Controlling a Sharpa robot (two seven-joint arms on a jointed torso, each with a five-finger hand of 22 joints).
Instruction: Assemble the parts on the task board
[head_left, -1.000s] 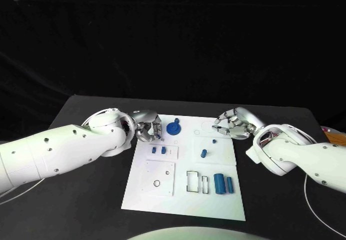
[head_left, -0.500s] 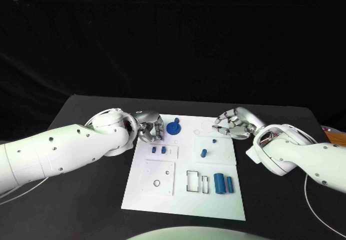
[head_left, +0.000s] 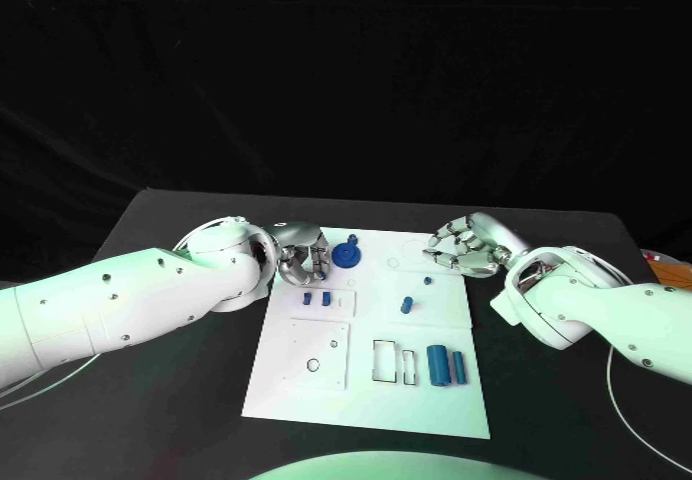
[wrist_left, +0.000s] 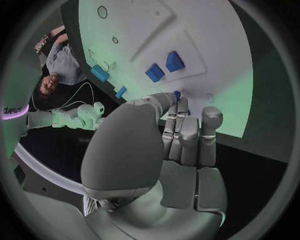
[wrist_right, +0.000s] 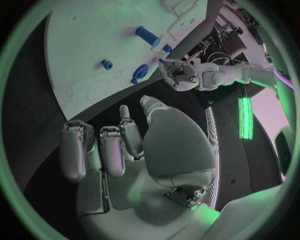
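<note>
- We've got the task board (head_left: 368, 400) lying flat in the middle of the black counter (head_left: 173, 400), long side running away from us.
- Our left hand (head_left: 300, 258) sits at the board's far left corner, just beside the round blue part (head_left: 348, 256). From the head view we can't tell if it's touching it.
- In the left wrist view that hand's fingers (wrist_left: 187, 135) are curled in side by side with nothing visible between them, so we'd call it partly open, holding nothing.
- Our right hand (head_left: 464, 247) hovers by the board's far right edge, fingers bent but apart, holding nothing. The right wrist view shows the same: fingers (wrist_right: 100, 150) loosely curled, palm bare.
- Two small blue parts (head_left: 316, 298) sit next to each other on the left side of the board, near the left hand.
- A small blue peg (head_left: 408, 305) is near the board's middle, and a tiny blue part (head_left: 426, 281) lies just beyond it.
- Two blue bars (head_left: 447, 367) lie side by side toward the near right, beside a rectangular cutout (head_left: 389, 362).
- A raised white plate with a round hole (head_left: 319, 352) takes up the near left.
</note>
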